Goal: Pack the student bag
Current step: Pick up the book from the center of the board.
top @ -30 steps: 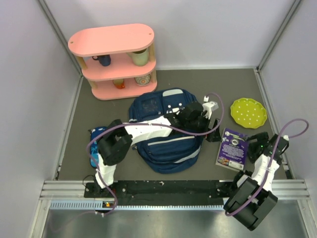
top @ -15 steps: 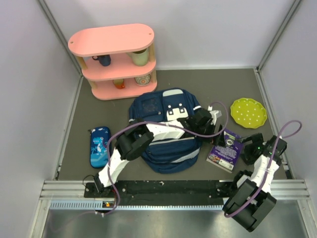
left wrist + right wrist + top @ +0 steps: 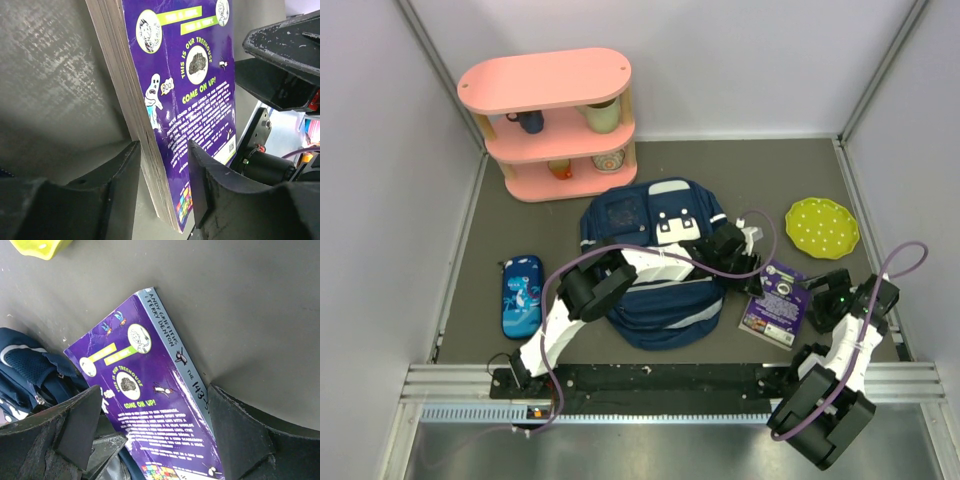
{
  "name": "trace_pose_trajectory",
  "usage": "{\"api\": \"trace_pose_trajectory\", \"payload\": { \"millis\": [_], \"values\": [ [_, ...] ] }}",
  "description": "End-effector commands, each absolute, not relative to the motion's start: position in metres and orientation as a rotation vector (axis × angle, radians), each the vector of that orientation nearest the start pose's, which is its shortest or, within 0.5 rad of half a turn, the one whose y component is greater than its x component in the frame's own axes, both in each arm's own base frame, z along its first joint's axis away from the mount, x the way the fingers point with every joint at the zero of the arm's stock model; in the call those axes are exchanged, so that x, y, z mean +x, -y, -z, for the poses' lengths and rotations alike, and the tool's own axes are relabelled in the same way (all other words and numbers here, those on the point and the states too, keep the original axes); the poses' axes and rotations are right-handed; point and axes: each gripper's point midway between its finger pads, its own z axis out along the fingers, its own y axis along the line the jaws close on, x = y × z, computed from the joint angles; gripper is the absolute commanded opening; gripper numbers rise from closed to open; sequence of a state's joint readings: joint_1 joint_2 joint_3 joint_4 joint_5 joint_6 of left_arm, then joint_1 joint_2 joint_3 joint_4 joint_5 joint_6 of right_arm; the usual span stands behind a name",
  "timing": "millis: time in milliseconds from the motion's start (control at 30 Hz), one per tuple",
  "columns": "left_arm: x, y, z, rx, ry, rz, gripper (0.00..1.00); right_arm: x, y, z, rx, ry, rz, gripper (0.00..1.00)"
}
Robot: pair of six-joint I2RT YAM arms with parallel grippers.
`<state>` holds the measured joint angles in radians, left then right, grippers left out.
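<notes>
The student bag (image 3: 665,312), navy with white patches, lies in the middle of the table. Right of it is a purple book (image 3: 775,300), lying flat on the table. My left gripper (image 3: 752,272) reaches over the bag to the book's left edge. In the left wrist view my left gripper (image 3: 162,147) is closing on the book (image 3: 200,75), one finger on the page edges and one on the back cover. My right gripper (image 3: 155,390) stands open, straddling the book (image 3: 145,390) from the spine side. The bag's corner (image 3: 25,365) shows at the left there.
A yellow-green plate (image 3: 822,227) lies behind the book at the right. A blue pencil case (image 3: 521,295) lies left of the bag. A pink shelf (image 3: 555,120) with cups stands at the back left. Walls close in both sides.
My left gripper moved off the bag to the book's left edge and closed in on it. The book slid left. The right gripper edged left.
</notes>
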<state>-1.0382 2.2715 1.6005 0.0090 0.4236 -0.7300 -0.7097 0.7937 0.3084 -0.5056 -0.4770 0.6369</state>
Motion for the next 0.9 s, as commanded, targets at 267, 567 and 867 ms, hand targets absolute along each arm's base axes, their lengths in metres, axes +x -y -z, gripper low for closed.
{"api": "trace_pose_trajectory", "payload": {
  "millis": [267, 567, 867],
  "values": [
    [0.182, 0.579, -0.156, 0.745, -2.169, 1.703, 0.47, 0.193, 0.014, -0.040, 1.385, -2.101, -0.690, 0.84],
    [0.184, 0.580, -0.128, 0.719, -2.284, 1.653, 0.29, 0.193, 0.014, -0.040, 1.380, -2.101, -0.693, 0.84],
    [0.191, 0.574, -0.113, 0.777, -2.319, 1.507, 0.00, 0.197, 0.014, -0.046, 1.371, -2.095, -0.707, 0.84]
  ]
}}
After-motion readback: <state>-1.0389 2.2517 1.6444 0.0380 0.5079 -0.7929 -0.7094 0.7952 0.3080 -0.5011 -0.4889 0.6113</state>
